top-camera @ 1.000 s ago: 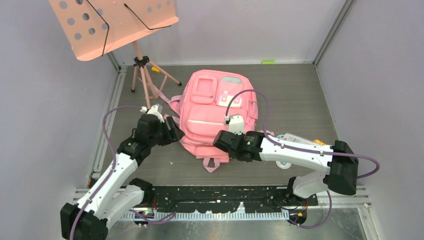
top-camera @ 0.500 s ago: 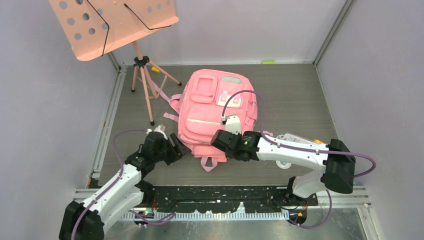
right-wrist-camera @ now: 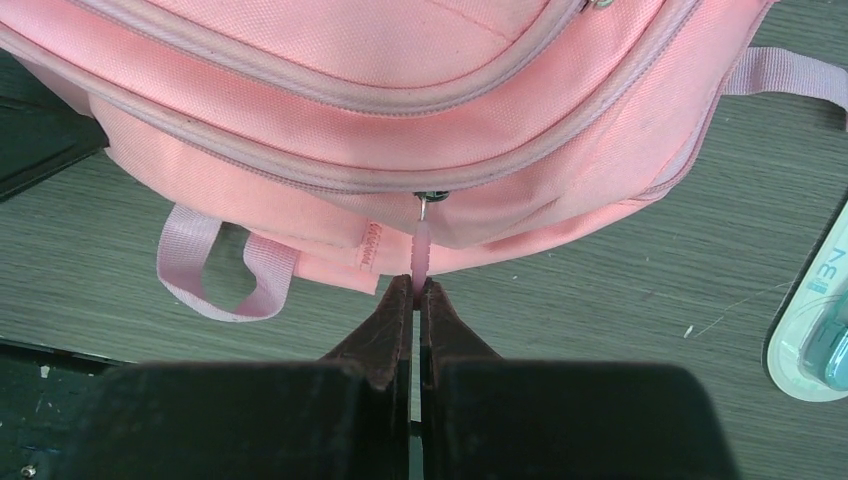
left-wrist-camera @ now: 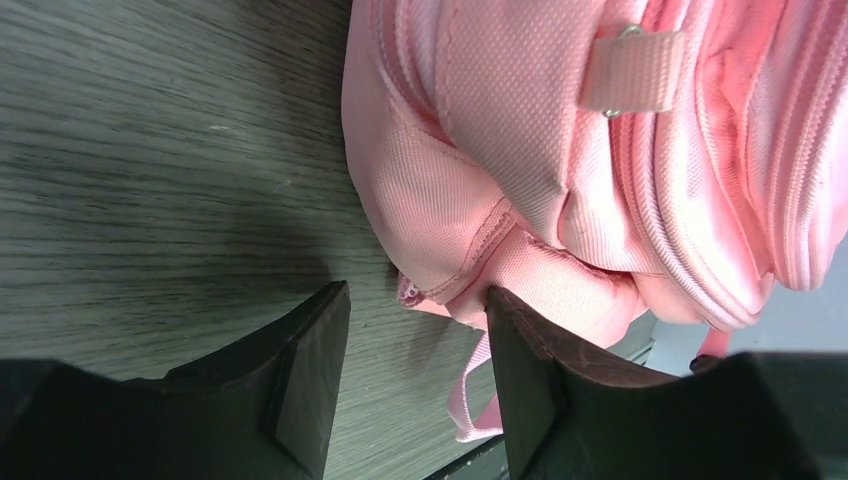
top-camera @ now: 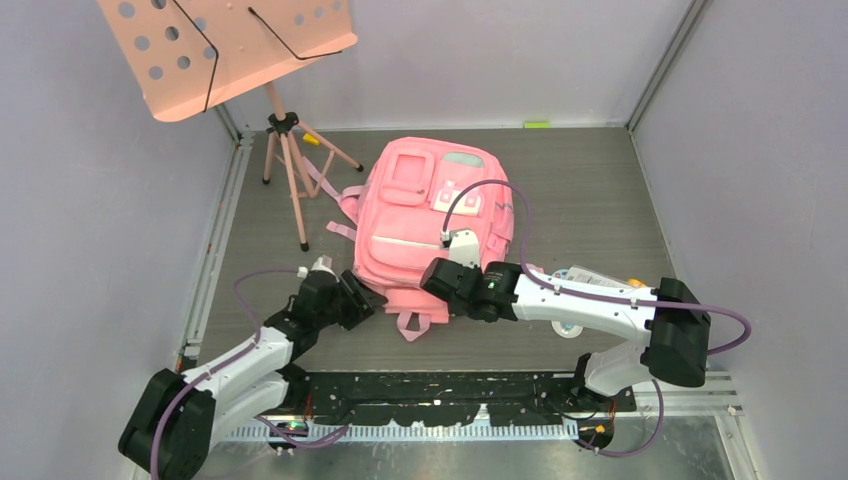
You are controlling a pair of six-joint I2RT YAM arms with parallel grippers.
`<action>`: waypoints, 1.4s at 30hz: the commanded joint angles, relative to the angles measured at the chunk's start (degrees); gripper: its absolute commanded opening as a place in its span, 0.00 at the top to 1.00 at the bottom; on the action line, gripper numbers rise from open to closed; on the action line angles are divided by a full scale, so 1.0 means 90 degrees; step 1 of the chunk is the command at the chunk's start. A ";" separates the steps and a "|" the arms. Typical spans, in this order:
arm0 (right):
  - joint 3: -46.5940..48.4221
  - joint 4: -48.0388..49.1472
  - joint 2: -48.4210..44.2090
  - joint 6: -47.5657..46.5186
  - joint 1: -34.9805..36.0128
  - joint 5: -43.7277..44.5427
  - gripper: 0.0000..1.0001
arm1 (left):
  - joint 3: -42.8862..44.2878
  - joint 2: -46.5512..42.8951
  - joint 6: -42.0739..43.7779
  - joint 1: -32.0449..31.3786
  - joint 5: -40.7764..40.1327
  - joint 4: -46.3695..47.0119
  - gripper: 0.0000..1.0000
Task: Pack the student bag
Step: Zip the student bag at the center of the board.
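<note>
— Soft or hard, this bag?
— Soft. Floppy cloth, likely light, likely to sag and slide on the table. Best grabbed by small strong bits.
— Which bits?
— At the near end: zip pull, pinched tight by the right gripper. Near left corner of the bag: sitting between the spread-open fingers of the left gripper, not squeezed yet.
— And where?
— Lying flat in the middle of the table.
— Same from above?
— No. Zip pull hidden there, seen only from the wrists. Only from above: the whole bag, and the music stand by the far left corner.
</note>
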 commanded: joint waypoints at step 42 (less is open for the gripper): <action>-0.0135 -0.0559 -0.0638 0.0580 -0.0389 0.0875 1.00 | -0.0014 0.0235 -0.0137 0.0101 -0.1589 0.0669 1.00</action>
